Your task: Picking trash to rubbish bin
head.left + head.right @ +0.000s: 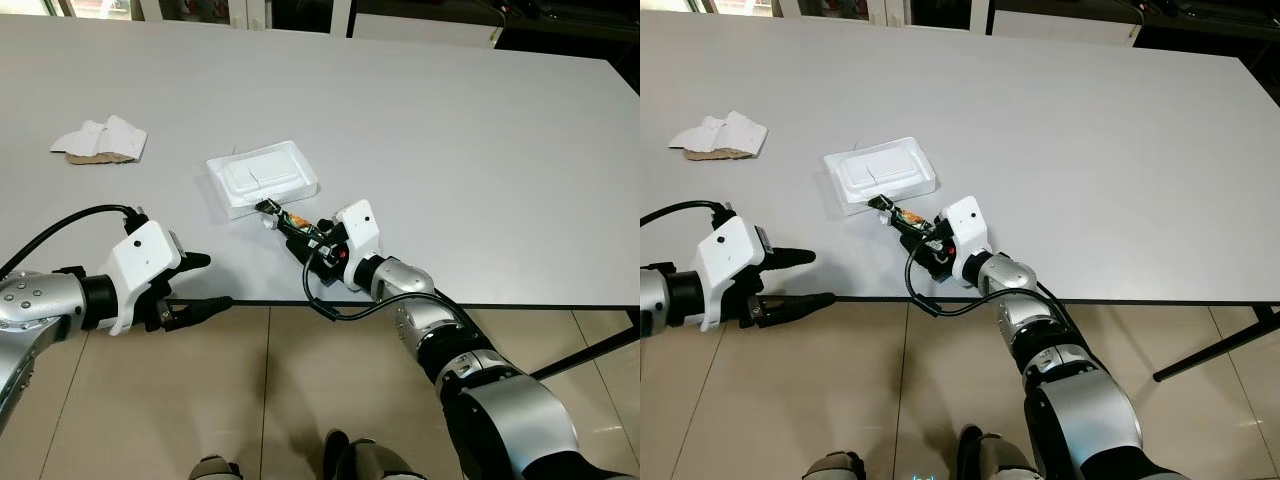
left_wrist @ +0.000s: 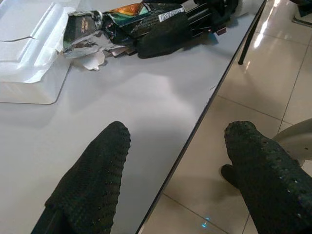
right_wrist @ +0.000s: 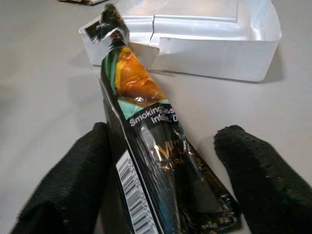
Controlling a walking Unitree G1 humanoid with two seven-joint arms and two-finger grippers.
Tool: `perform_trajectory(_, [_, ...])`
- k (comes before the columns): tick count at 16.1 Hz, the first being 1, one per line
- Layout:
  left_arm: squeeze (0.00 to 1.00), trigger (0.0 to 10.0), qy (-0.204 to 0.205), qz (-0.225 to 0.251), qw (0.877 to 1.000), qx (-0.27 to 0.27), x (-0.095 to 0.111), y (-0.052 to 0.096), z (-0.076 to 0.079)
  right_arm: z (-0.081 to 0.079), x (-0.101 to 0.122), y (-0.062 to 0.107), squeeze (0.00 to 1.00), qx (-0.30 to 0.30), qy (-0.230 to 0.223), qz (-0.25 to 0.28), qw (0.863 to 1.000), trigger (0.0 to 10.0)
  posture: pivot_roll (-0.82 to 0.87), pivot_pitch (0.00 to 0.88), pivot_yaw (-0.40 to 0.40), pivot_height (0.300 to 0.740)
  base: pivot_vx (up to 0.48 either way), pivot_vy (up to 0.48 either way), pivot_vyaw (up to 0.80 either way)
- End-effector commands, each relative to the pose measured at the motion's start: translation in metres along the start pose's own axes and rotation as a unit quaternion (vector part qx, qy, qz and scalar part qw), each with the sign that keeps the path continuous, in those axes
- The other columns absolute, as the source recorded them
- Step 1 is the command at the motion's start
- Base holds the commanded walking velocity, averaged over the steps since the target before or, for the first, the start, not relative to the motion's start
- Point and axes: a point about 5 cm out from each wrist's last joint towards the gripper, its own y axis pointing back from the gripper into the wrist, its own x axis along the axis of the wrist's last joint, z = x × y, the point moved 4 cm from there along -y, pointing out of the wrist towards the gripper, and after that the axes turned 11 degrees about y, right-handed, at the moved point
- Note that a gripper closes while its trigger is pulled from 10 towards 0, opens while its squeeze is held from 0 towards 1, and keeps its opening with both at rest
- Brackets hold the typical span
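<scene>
Right wrist view: cigarette pack (image 3: 156, 165) between right gripper (image 3: 165, 190) fingers.

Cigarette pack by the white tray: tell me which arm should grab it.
Right. The right gripper already has its open jaws on either side of the cigarette pack; the left gripper sits at the table edge, apart from it.

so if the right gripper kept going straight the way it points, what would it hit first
The right gripper already straddles the black cigarette pack, jaws open. Straight ahead the pack's torn end would likely meet the white plastic tray first.
</scene>
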Motion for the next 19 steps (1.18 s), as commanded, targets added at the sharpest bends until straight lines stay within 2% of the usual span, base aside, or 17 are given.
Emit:
perform_trajectory(1, [0.00, 10.0, 0.001, -0.002, 1.000, -0.012, 0.000, -0.003, 0.006, -0.005, -0.014, 0.004, 0.00, 0.008, -0.007, -0.021, 1.000, 0.0, 0.07, 0.194, -0.107, 0.740, 0.000, 0.000, 0.00])
perform_trajectory(10, [0.00, 10.0, 0.004, 0.003, 1.000, -0.012, 0.004, -0.007, 0.004, -0.011, -0.010, 0.000, 0.00, 0.019, -0.007, -0.014, 1.000, 0.0, 0.08, 0.200, -0.090, 0.740, 0.000, 0.000, 0.00])
perform_trajectory(15, [0.00, 10.0, 0.009, 0.014, 1.000, -0.011, 0.008, -0.013, 0.006, -0.009, -0.008, 0.001, 0.00, 0.023, -0.004, -0.012, 1.000, 0.0, 0.07, 0.196, -0.097, 0.740, 0.000, 0.000, 0.00])
perform_trajectory(19, [0.00, 10.0, 0.011, 0.014, 1.000, -0.008, 0.008, -0.013, 0.004, -0.008, -0.007, 0.001, 0.00, 0.024, -0.004, -0.011, 1.000, 0.0, 0.07, 0.198, -0.096, 0.740, 0.000, 0.000, 0.00])
